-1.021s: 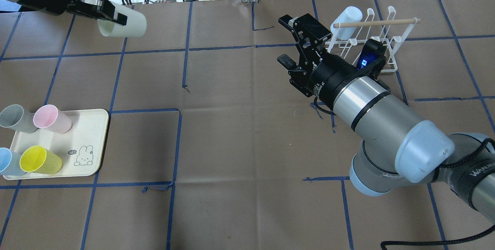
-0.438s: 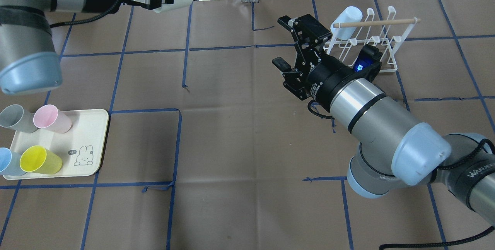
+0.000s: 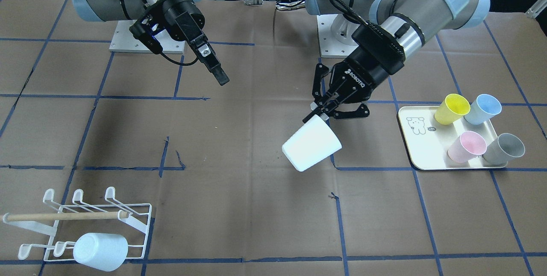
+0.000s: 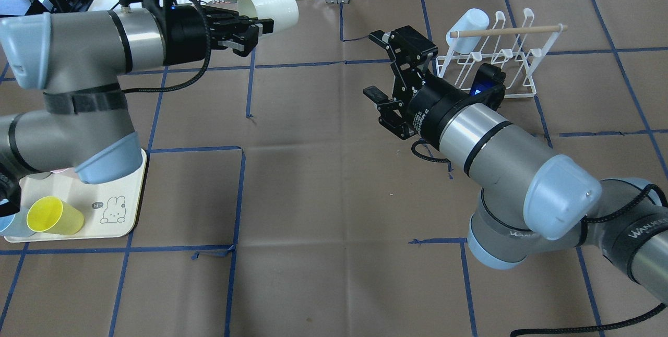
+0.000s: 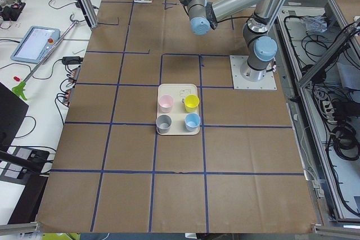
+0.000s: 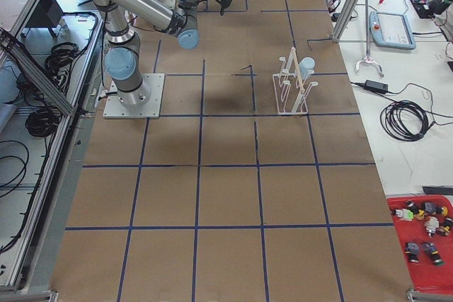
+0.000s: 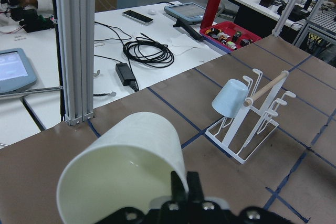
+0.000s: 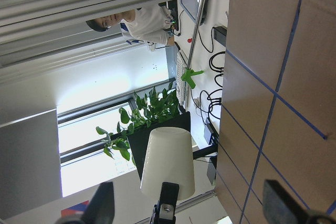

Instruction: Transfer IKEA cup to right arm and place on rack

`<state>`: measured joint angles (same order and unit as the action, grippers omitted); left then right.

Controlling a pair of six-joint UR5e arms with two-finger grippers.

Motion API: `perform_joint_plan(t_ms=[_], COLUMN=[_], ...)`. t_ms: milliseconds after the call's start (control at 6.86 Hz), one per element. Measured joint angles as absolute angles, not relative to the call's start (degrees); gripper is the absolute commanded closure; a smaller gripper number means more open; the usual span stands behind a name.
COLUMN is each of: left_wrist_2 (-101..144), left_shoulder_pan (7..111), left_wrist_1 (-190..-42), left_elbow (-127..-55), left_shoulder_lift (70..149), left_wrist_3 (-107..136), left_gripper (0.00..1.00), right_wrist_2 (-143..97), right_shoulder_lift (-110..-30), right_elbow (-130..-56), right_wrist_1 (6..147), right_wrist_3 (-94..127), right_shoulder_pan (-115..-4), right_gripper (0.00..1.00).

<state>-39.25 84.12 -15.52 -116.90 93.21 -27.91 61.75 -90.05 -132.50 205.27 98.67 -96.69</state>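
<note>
My left gripper (image 4: 261, 27) is shut on the rim of a cream IKEA cup (image 4: 272, 7) and holds it on its side in the air over the table's far edge. The front view shows the cup (image 3: 312, 144) hanging tilted below this gripper (image 3: 319, 114). My right gripper (image 4: 377, 65) is open and empty, right of the cup and apart from it, its jaws facing the cup. Its wrist view shows the cup (image 8: 168, 163) ahead between the open fingers. The white wire rack (image 4: 501, 60) with a wooden dowel stands behind the right gripper.
A pale blue cup (image 4: 467, 23) hangs on the rack's far left prong. A cream tray (image 3: 421, 148) holds yellow (image 3: 452, 108), blue (image 3: 483, 108), pink (image 3: 466, 146) and grey (image 3: 504, 148) cups at the robot's left. Cables lie past the table's far edge.
My left arm has swung the cream cup to the right along the far edge, toward the middle. My right gripper has shifted slightly left and stays open.
</note>
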Motion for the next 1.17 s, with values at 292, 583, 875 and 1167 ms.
perform_joint_plan(t_ms=[292, 583, 875, 1167], left_wrist_2=[-38.65, -38.49, -38.42, -38.43], left_shoulder_pan=[86.53, 86.95, 87.00, 87.01], left_wrist_1=[-2.68, 1.54, 2.06, 2.11], left_elbow=[-122.85, -125.37, -125.73, -125.77], left_shoulder_lift=[93.33, 93.06, 93.03, 93.02], left_wrist_3=[-23.02, -21.70, -21.55, -21.53], left_gripper=[1.00, 0.99, 0.99, 0.98], right_wrist_2=[61.65, 61.92, 62.80, 64.56], right_shoulder_lift=[-89.88, -88.47, -86.48, -85.17], right_elbow=[-132.14, -131.02, -128.89, -127.75], right_wrist_1=[201.99, 200.94, 200.50, 200.18], right_wrist_3=[98.77, 98.87, 99.10, 99.03], right_shoulder_pan=[-96.88, -97.38, -98.58, -100.13], right_gripper=[0.00, 0.01, 0.01, 0.01])
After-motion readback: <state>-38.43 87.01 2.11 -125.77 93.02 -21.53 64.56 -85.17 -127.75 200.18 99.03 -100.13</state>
